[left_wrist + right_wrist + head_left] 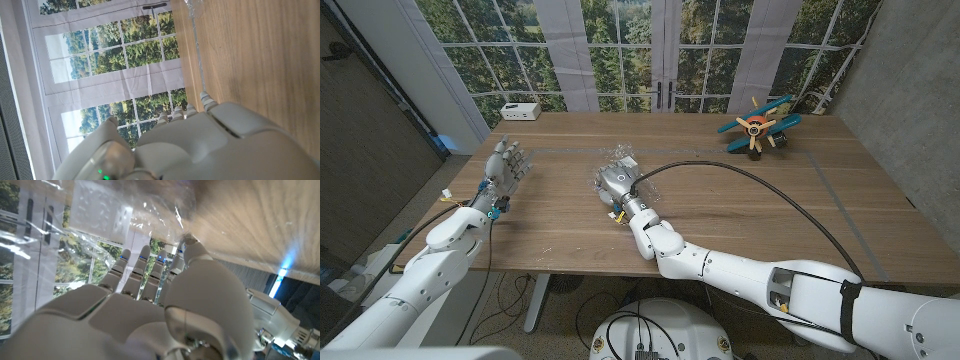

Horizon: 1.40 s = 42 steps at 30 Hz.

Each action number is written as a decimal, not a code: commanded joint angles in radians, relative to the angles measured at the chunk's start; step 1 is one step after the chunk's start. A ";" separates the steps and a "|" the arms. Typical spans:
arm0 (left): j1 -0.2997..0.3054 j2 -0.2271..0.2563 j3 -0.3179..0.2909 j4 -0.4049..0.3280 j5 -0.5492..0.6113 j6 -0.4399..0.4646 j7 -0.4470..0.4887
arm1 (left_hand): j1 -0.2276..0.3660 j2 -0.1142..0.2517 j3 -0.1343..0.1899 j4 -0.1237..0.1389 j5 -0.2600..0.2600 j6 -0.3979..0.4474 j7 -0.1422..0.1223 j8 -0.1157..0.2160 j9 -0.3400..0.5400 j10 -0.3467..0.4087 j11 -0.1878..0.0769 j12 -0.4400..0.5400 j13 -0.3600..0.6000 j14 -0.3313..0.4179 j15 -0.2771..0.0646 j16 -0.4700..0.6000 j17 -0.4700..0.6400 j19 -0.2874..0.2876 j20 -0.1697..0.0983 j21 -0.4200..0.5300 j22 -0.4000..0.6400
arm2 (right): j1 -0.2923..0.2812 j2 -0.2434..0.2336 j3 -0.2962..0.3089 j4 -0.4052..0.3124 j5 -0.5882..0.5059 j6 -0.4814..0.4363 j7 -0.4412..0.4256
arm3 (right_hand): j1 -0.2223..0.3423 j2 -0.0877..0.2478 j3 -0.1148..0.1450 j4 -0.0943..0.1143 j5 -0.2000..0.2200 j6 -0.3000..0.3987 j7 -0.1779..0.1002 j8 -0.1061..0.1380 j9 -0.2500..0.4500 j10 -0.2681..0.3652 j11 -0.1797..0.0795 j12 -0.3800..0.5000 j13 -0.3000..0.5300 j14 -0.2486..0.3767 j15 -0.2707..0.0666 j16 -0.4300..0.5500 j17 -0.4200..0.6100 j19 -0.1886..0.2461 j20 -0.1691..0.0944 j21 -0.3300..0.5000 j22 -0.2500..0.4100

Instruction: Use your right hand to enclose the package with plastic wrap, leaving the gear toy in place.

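Crinkled clear plastic wrap lies bunched at the middle of the wooden table. Through the plastic wrap a white package shows in the right wrist view. My right hand sits on the near side of the wrap, back upward. The fingers reach into the film, with the thumb tip against its edge. A blue and orange toy plane with a propeller stands at the far right of the table, well apart from the hand. My left hand stands upright near the table's left edge, fingers apart, holding nothing.
A small white box sits at the table's far left corner. A black cable runs from my right arm in an arc over the table's right half. Windows stand behind the table.
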<state>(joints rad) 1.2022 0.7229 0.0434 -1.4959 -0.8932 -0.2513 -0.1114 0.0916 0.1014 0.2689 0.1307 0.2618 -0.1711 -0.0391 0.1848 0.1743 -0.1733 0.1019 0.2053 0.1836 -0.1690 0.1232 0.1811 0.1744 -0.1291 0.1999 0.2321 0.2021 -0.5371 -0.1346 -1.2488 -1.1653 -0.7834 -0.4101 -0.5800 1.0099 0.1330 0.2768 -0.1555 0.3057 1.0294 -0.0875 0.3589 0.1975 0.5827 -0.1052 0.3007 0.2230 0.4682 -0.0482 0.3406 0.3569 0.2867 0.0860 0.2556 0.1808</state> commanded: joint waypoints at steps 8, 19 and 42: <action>-0.010 0.000 0.009 0.005 -0.001 0.004 -0.011 | 0.008 0.008 0.001 -0.004 -0.004 -0.059 -0.009 0.001 0.004 -0.080 0.007 0.000 0.004 -0.080 0.005 0.003 0.003 -0.002 0.005 -0.002 0.004 | -0.019 0.046 0.056 0.115 0.044 0.126 -0.385 | -0.006 0.003 0.008 0.011 -0.010 0.018 0.001 0.006 0.001 0.014 0.000 0.002 -0.001 0.022 -0.129 0.001 -0.002 0.012 -0.002 0.005 0.003; -0.032 -0.001 0.023 0.018 0.000 0.010 -0.023 | 0.010 0.010 0.003 -0.005 -0.004 -0.058 -0.009 0.002 0.004 -0.080 0.007 0.000 0.004 -0.080 0.006 0.002 0.003 -0.003 0.006 -0.002 0.004 | -0.010 0.077 0.053 0.183 0.057 0.143 -0.518 | -0.011 -0.008 0.013 0.011 -0.018 0.035 -0.011 0.005 -0.002 -0.033 -0.009 -0.023 0.000 0.010 -0.134 -0.017 -0.010 0.004 -0.002 -0.004 0.003; -0.069 -0.001 0.047 0.045 0.004 0.019 -0.041 | 0.012 0.014 0.006 -0.006 -0.006 -0.059 -0.009 0.002 0.004 -0.080 0.007 -0.001 0.004 -0.077 0.009 0.004 0.003 -0.002 0.007 -0.001 0.004 | 0.007 0.095 0.116 0.148 0.174 0.064 -0.402 | -0.017 -0.002 0.024 0.017 -0.025 0.017 -0.005 -0.007 -0.002 -0.016 -0.004 -0.023 0.001 0.024 -0.124 -0.020 -0.013 0.012 0.004 -0.005 0.004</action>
<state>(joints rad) 1.1506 0.7215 0.0789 -1.4640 -0.8911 -0.2365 -0.1421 0.0956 0.1055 0.2689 0.1307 0.2619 -0.1711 -0.0391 0.1848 0.1742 -0.1733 0.1019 0.2053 0.1835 -0.1690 0.1232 0.1811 0.1744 -0.1291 0.1999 0.2321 0.2021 -0.5477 -0.0574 -1.1495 -1.0399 -0.6539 -0.3120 -1.0246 1.0013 0.1250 0.2915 -0.1408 0.2832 1.0463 -0.0947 0.3545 0.1952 0.5594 -0.1103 0.2811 0.2232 0.4825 -0.0519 0.3212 0.3432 0.2913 0.0841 0.2512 0.1811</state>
